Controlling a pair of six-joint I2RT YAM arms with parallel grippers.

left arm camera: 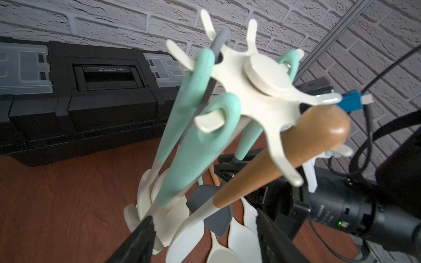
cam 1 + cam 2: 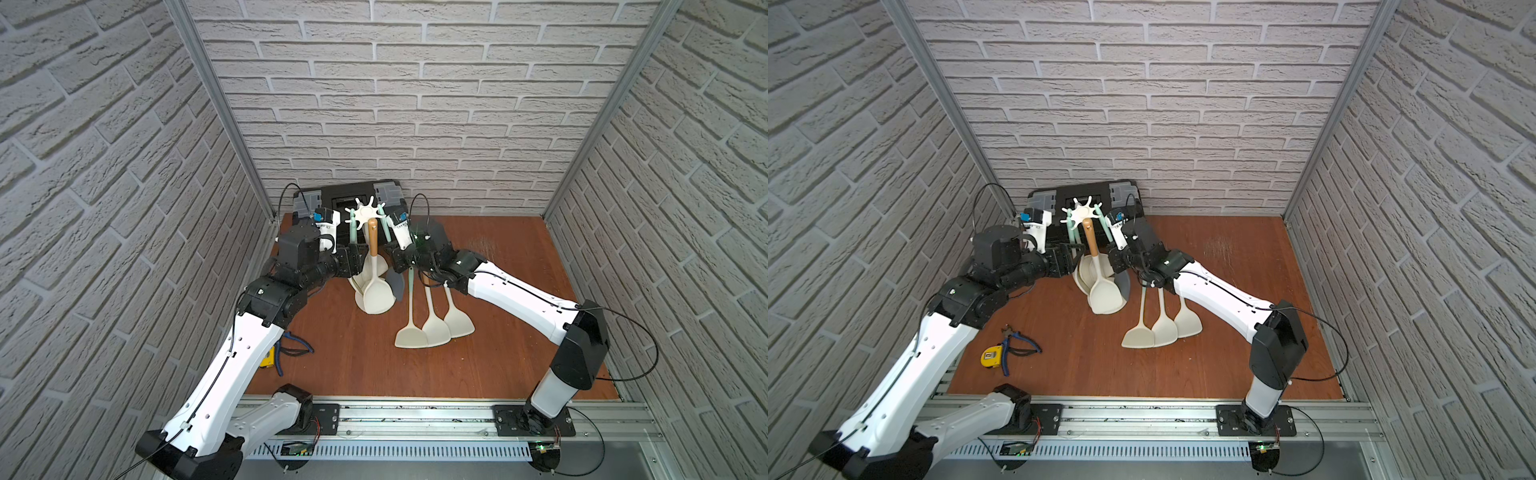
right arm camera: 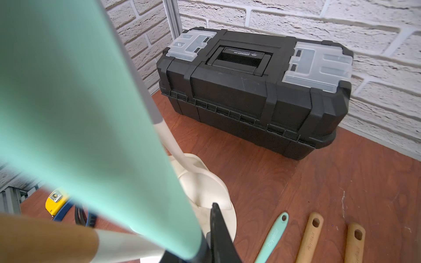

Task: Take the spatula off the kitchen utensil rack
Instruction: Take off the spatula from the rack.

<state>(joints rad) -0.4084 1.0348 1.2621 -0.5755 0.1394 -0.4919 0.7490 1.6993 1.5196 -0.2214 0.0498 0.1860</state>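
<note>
- In both top views the brown wooden tabletop (image 2: 498,345) carried a black plastic toolbox with clear grey latches (image 2: 347,194) at twelve o'clock from the rack.
- The cream-white kitchen utensil rack with its star-shaped crown of prongs (image 2: 365,213) stood mid-table, several utensils hanging from it.
- Three loose cream-bladed spatulas (image 2: 436,330) lay at four o'clock from the rack.
- The mint-green-handled spatula (image 3: 91,109) hung by its loop from a prong at the crown's three o'clock; its blade could not be made out.
- The step looked like unhooking. It would go best by raising the loop straight up past the prong's upturned tip, then drawing it out toward three o'clock, clear of the wood-handled neighbour.
- The right gripper (image 2: 394,250) had its jaws clamped on that mint handle.
- The left gripper (image 1: 202,222), at nine o'clock, had its jaws well apart, bracketing the hanging cream stems and holding nothing; contact was unclear.
</note>
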